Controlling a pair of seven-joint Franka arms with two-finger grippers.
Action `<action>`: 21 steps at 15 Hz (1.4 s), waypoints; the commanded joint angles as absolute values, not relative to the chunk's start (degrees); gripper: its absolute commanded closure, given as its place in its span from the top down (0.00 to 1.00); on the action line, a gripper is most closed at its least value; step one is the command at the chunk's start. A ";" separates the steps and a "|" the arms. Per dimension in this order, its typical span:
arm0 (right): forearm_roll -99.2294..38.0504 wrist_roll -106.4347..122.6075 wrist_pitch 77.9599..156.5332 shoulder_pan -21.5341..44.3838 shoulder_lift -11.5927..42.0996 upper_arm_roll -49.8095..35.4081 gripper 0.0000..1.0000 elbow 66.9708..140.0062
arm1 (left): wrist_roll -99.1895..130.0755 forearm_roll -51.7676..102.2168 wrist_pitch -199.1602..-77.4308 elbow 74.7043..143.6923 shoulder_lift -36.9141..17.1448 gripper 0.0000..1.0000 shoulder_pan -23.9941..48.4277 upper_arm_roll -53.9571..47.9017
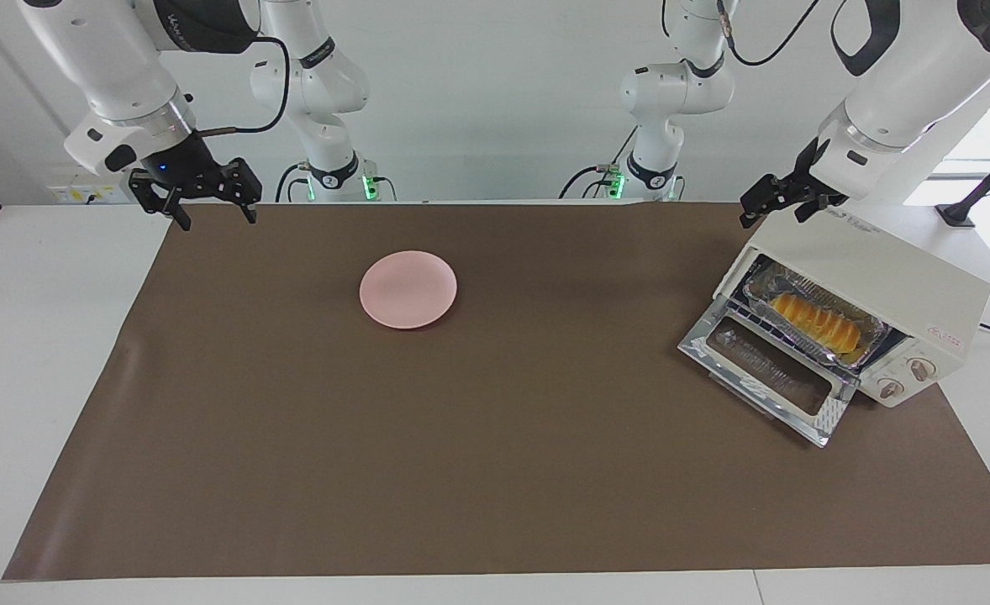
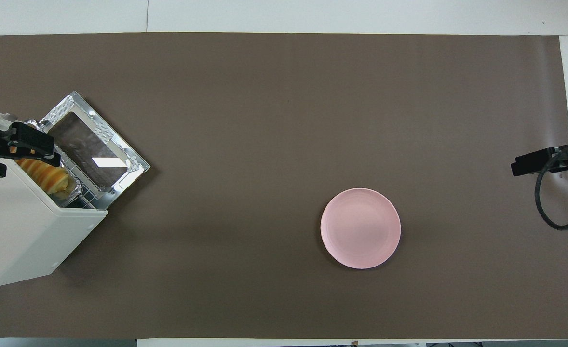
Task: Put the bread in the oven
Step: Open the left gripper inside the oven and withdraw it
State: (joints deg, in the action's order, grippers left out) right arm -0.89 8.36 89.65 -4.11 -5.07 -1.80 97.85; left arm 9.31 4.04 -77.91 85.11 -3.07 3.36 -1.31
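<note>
- The bread lies in a crinkled foil tray on the wire rack inside the oven, which stands at the left arm's end of the desk.
- The oven door hangs fully open, folded down flat in front of the oven; part of the foil tray sits at the mouth of the cavity.
- As I judge it, the main step is done: the loaf is in the oven. What may be left is pushing the tray deeper and shutting the door.
- The left end effector is released, holds nothing, and hovers over the top corner of the oven, clear of the door.
- The right end effector is likewise released and empty; that arm waits over the brown mat's edge at its own end.
- A pink plate sits bare on the mat, well apart from the oven.
</note>
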 commanded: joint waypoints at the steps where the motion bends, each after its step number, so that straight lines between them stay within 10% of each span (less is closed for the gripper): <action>1: -1.49 7.65 89.47 -4.57 -5.71 -1.93 1.00 98.52 | 9.05 3.08 -76.64 84.11 -2.20 1.00 4.04 0.35; 21: -1.49 7.65 89.47 -4.57 -5.71 -1.93 1.00 98.44 | 4.30 2.64 -86.31 91.76 1.67 1.00 3.78 0.79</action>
State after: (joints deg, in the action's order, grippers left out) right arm -0.89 8.36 89.65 -4.11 -5.07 -1.80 97.85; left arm 4.89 3.74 -84.55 89.14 -0.41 3.46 0.63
